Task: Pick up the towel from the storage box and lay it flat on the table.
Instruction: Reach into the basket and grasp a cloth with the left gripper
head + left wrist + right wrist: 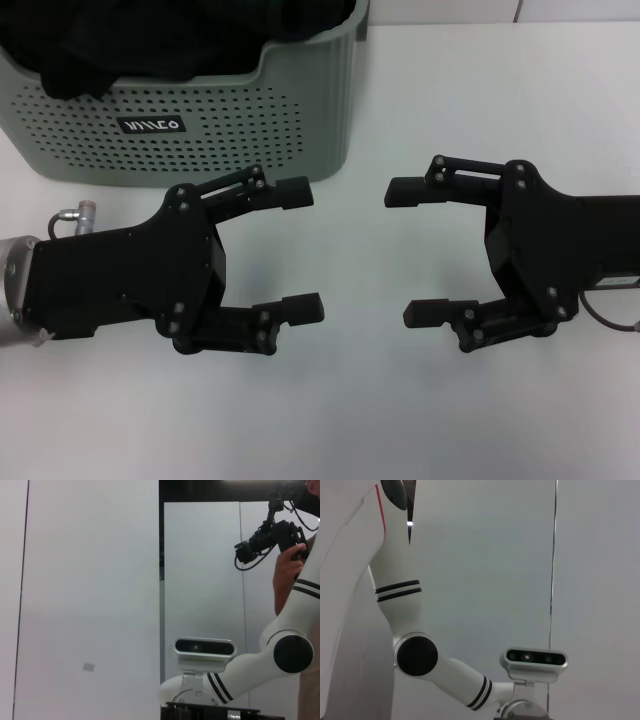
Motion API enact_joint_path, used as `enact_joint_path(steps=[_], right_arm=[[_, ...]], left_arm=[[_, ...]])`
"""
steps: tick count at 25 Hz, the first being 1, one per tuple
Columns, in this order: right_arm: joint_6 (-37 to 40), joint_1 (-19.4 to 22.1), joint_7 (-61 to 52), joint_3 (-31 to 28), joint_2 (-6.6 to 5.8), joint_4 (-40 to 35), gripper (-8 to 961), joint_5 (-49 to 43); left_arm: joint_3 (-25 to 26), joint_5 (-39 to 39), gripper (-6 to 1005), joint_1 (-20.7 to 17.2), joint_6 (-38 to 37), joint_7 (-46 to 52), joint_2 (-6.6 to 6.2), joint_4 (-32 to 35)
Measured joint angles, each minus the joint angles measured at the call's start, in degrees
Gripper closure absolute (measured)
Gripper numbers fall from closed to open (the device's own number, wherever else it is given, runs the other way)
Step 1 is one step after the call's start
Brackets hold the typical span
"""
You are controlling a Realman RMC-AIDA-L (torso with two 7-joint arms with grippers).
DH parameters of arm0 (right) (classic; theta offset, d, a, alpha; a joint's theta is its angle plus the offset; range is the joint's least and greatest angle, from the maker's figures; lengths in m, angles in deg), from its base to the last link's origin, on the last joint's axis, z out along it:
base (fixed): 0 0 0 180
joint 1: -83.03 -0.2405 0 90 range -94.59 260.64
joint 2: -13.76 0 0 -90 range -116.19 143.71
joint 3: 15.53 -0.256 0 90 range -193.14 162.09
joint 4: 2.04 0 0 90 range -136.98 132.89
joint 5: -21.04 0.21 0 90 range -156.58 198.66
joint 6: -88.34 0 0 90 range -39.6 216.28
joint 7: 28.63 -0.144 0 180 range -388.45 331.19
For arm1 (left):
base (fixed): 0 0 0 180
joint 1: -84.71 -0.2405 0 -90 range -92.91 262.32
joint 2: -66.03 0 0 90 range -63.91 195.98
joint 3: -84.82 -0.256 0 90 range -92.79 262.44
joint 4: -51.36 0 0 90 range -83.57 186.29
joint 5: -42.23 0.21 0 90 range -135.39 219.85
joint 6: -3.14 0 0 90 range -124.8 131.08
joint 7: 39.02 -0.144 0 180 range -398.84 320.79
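Storage box (190, 110) stands at the far left of the white worktop (480, 100), its perforated pale green wall and small black label facing the robot. Dark cloth fills it to the rim and rises above the near edge; this appears to be the towel (120, 45), though only a black-looking surface shows and no yellow face can be made out. Left pincer (305, 250) hovers over the worktop just in front of the box, jaws spread wide and holding nothing. Right pincer (405, 252) hangs opposite it, likewise spread wide and unladen. Both sets of fingertips point toward each other across a narrow gap, not touching. Neither pincer is in contact with the box or the cloth.
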Motion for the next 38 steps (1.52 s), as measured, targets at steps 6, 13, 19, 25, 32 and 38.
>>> enact_joint_path(steps=[6, 13, 19, 25, 32, 38], right_arm=[[-0.5, 0.1, 0.1, 0.1, -0.07, 0.1, 99, 0.0], [-0.8, 0.4, 0.3, -0.2, -0.09, 0.0, 99, 0.0], [-2.5, 2.5, 0.4, -1.8, -0.17, 0.1, 100, 0.5], [-2.7, 5.3, 0.4, -4.6, -0.19, 0.1, 100, 0.6], [-2.3, 5.7, 0.7, -4.6, 0.00, 1.1, 100, 0.6], [-1.2, 5.2, 1.2, -4.5, 0.10, 2.6, 100, 0.8]], left_arm=[[0.1, -0.1, 118, 0.0, 0.1, -0.2, 0.01, -0.1], [1.1, -0.1, 127, 0.3, 0.5, -0.3, 0.16, -0.1], [8.0, -7.9, 134, 0.8, 4.0, -0.4, 0.51, -3.1], [8.8, -18.5, 142, 4.8, 14.9, 0.1, 0.58, -7.6], [8.6, -25.5, 150, 8.8, 34.4, -4.6, 0.88, -10.2], [8.4, -28.2, 158, 9.2, 39.0, -16.2, 1.04, -12.7]])
